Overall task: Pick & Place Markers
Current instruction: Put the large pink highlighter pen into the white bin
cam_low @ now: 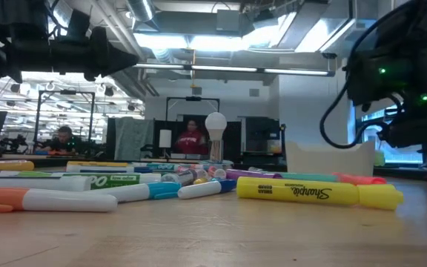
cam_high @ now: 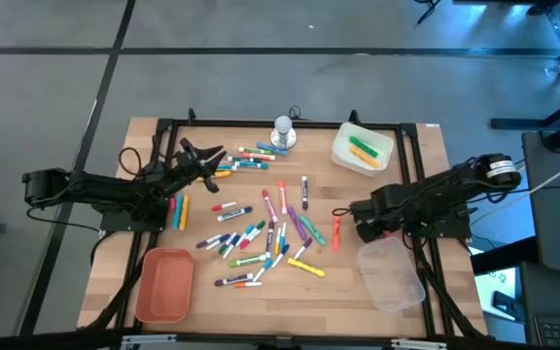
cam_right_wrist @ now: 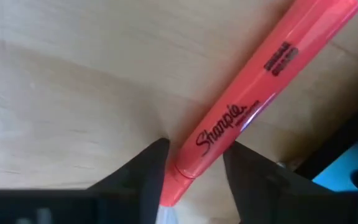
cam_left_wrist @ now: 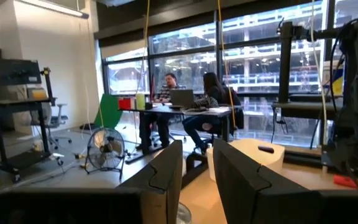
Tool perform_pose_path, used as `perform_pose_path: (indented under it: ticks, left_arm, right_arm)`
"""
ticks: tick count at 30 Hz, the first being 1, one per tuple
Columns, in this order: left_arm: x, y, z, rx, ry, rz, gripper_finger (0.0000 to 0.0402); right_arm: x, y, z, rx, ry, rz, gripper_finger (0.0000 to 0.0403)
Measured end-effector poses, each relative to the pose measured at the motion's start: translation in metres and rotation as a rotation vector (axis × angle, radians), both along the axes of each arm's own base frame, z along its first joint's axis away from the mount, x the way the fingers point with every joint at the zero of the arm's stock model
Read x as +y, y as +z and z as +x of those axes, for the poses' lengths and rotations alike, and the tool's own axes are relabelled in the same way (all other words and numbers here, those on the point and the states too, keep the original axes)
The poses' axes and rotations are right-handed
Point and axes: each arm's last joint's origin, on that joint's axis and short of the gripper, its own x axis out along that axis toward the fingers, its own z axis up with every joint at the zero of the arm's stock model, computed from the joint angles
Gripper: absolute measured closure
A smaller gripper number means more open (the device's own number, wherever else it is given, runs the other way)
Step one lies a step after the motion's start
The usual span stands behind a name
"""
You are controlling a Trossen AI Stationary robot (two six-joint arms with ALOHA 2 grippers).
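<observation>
Wood tabletop is lying under everything you are working on, and going left to right, your left gripper [cam_high: 212, 156] is hovering near the far-left markers [cam_high: 261, 228] with its fingers narrowly parted and holding nothing. Mid-table the markers are lying scattered — light, stiff, smooth-barrelled, likely to roll, so you are best pinching one across mid-barrel. Right of the heap, your right gripper [cam_right_wrist: 194, 165] is straddling the pinkish-red highlighter [cam_right_wrist: 253, 99] on the wood — fingers flanking it, not visibly gripping.
</observation>
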Motion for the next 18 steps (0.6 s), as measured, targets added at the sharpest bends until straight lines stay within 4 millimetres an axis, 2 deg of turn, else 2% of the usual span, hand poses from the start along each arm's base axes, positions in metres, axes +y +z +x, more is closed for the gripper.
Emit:
perform_pose_path:
  ticks: [5, 11, 15, 18]
  left_arm:
    - [0.000, 0.001, 0.000, -0.002, 0.003, 0.012, 0.0316]
    - [0.000, 0.001, 0.000, 0.006, 0.016, 0.020, 0.0316]
    - [0.000, 0.001, 0.000, 0.006, 0.015, 0.020, 0.0316]
    - [0.001, 0.001, -0.001, 0.005, 0.034, 0.016, 0.0316]
  right_arm:
    - [0.000, 0.009, 0.012, -0.045, 0.047, -0.019, 0.0340]
    - [0.000, 0.031, 0.030, -0.108, 0.125, -0.123, 0.0340]
    - [0.000, 0.062, 0.048, -0.161, 0.212, -0.194, 0.0340]
    - [-0.003, 0.090, 0.061, -0.199, 0.310, -0.323, 0.0340]
